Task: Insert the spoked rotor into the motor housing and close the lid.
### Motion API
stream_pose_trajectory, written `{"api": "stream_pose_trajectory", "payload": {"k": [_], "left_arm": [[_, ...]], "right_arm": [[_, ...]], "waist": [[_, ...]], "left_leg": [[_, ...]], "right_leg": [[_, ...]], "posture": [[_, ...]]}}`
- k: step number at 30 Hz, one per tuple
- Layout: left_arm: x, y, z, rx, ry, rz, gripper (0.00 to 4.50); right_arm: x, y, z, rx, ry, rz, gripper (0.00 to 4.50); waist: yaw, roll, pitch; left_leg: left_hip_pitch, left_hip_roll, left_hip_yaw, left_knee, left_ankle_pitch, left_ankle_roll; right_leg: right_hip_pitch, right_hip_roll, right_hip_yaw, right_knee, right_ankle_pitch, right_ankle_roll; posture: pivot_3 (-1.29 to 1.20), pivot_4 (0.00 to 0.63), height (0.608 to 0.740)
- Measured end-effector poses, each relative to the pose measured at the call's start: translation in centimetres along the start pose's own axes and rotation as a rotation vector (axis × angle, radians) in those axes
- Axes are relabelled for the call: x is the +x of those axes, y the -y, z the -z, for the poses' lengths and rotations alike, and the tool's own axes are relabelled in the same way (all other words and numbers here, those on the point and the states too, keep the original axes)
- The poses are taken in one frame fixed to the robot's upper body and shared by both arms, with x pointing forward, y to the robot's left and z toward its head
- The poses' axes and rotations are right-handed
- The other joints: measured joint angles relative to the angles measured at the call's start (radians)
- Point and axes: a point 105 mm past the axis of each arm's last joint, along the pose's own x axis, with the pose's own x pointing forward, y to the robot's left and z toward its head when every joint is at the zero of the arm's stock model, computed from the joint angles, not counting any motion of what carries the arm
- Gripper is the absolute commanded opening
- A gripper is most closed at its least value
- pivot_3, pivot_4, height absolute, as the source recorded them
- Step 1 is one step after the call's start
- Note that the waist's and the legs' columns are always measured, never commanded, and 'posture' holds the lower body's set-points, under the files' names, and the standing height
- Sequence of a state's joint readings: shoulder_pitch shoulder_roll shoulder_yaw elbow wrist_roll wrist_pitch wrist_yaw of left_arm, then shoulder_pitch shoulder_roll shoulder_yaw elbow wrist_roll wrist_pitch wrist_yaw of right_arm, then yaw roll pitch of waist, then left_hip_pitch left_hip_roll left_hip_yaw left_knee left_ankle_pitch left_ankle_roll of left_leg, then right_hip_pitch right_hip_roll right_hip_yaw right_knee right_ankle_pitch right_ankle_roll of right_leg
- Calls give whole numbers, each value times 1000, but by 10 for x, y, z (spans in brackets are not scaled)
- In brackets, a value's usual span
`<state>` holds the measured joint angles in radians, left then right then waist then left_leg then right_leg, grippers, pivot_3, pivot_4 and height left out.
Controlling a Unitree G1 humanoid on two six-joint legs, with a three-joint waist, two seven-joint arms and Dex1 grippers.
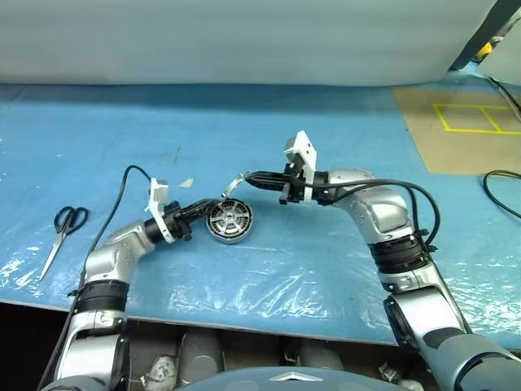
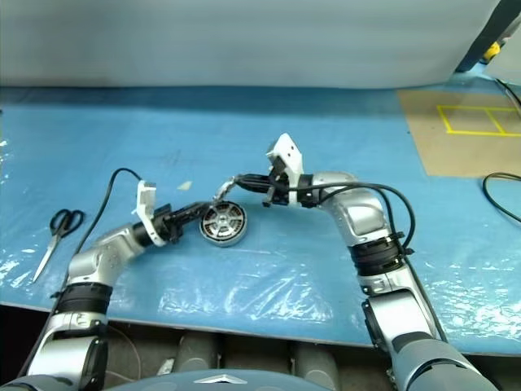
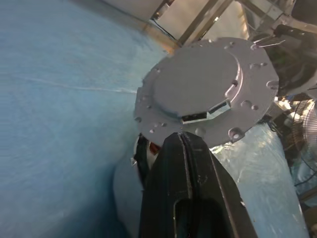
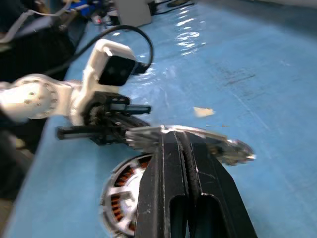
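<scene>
The motor housing (image 1: 229,221) lies on the blue sheet, its copper windings (image 4: 121,198) ringing a silver spoked middle that looks like the spoked rotor; I cannot tell it apart for sure. Just above the housing's far edge hangs the lid (image 1: 230,189), a flat grey disc seen almost edge-on, with my right gripper (image 1: 242,177) shut on its rim (image 4: 198,136). My left gripper (image 1: 203,209) is shut and points level at the housing's left side. Its tips reach the lid's rim (image 3: 203,89) in the left wrist view; whether they pinch it I cannot tell.
Black-handled scissors (image 1: 61,232) lie at the far left of the blue sheet (image 1: 269,277). A brown board with yellow tape (image 1: 464,130) is at the back right, and a black cable (image 1: 501,191) loops beside it. The table's front edge runs close below the arms.
</scene>
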<state>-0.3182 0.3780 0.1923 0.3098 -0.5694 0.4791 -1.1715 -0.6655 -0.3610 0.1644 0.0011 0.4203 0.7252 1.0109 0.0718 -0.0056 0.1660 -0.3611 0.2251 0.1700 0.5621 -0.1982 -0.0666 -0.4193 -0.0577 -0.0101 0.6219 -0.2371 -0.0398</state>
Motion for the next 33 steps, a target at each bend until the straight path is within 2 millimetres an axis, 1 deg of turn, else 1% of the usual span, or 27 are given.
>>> {"api": "stream_pose_trajectory", "payload": {"k": [2, 4, 6, 7, 9, 11, 13, 15, 17, 19, 22, 25, 29, 33], "left_arm": [[-12, 5, 4, 9, -7, -28, 0], [-20, 12, 5, 9, 5, -47, 0], [-26, 18, 1, 23, 17, -64, 0], [-28, 20, -3, 46, 24, -81, 0], [-32, 25, -8, 87, 33, -108, 0], [-37, 26, -13, 159, 46, -160, 0], [-38, 30, -23, 259, 77, -207, 0], [-38, 35, -33, 353, 112, -240, 0], [-41, 37, -35, 422, 119, -279, 0], [-44, 39, -30, 462, 126, -319, 0], [-43, 48, -19, 478, 125, -332, 0], [-44, 54, -12, 480, 130, -340, 0], [-47, 61, 0, 460, 108, -347, 0], [-47, 65, 6, 452, 101, -351, 0]], "right_arm": [[-9, -11, -2, 58, -26, -79, 38], [-18, -12, -2, 68, -61, -91, 38], [-23, -10, -1, 66, -86, -88, 38], [-23, -12, 1, 66, -99, -104, 38], [-23, -14, 3, 69, -109, -121, 38], [-17, -10, -1, 61, -78, -111, 38], [-4, -4, -6, 21, -37, -72, 38], [8, -1, -5, -15, -24, -51, 38], [16, 0, -3, -32, -16, -38, 38], [24, 2, 1, -48, -13, -24, 38], [30, 4, 7, -79, -21, -19, 612], [31, 7, 13, -91, -31, -16, 1597], [31, 2, 20, -114, -54, -63, 2948], [33, -1, 31, -132, -83, -91, 4308]], "waist": [[-1, 0, 0], [-1, 0, 0], [0, 0, 0], [-1, 0, 0], [-2, 0, 0], [-6, 0, 0], [-10, 0, 0], [-8, 0, 0], [-8, 0, 0], [-8, 0, 0], [-6, 0, 0], [-6, 0, 0], [-8, 0, 0], [-8, 0, 0]], "left_leg": [[-1, 0, 0, 0, 0, 0], [-1, 1, 0, 0, 0, 0], [0, 2, 0, 0, 0, 0], [0, 2, 0, 1, 0, 0], [0, 2, 0, 2, 0, 0], [0, 2, 0, 4, 0, 0], [0, 2, 0, 4, 0, 0], [0, 2, 0, 4, 0, 0], [0, 2, 1, 4, 0, 0], [-1, 2, 1, 4, 0, 0], [-2, 2, 0, 4, 0, 0], [-2, 3, 0, 4, 0, 0], [-1, 3, 0, 4, 0, 0], [0, 4, 1, 6, 0, 1]], "right_leg": [[0, 0, -1, 0, 0, 0], [0, 1, -2, 0, 0, 0], [0, 1, -2, 1, -1, -1], [0, 1, -2, 1, -2, -4], [0, 1, -1, 1, -2, -4], [0, 1, 0, 1, -2, -4], [0, 1, 0, 1, -3, -4], [0, 1, 0, 1, -3, -5], [0, 1, 0, 1, -2, -4], [-1, 0, 0, 0, -2, -4], [-1, 1, -1, 1, -1, -2], [-1, 1, -1, 1, -1, -2], [-1, 1, -1, 1, -2, -4], [-1, 2, -1, 2, -2, -4]], "posture": [[0, 150, 740], [0, 150, 740], [0, 150, 740], [0, 150, 740], [0, 150, 740], [0, 150, 740], [0, 150, 740], [0, 150, 740], [0, 150, 740], [0, 150, 740], [0, 150, 740], [0, 150, 740], [0, 150, 740], [0, 150, 740]]}}
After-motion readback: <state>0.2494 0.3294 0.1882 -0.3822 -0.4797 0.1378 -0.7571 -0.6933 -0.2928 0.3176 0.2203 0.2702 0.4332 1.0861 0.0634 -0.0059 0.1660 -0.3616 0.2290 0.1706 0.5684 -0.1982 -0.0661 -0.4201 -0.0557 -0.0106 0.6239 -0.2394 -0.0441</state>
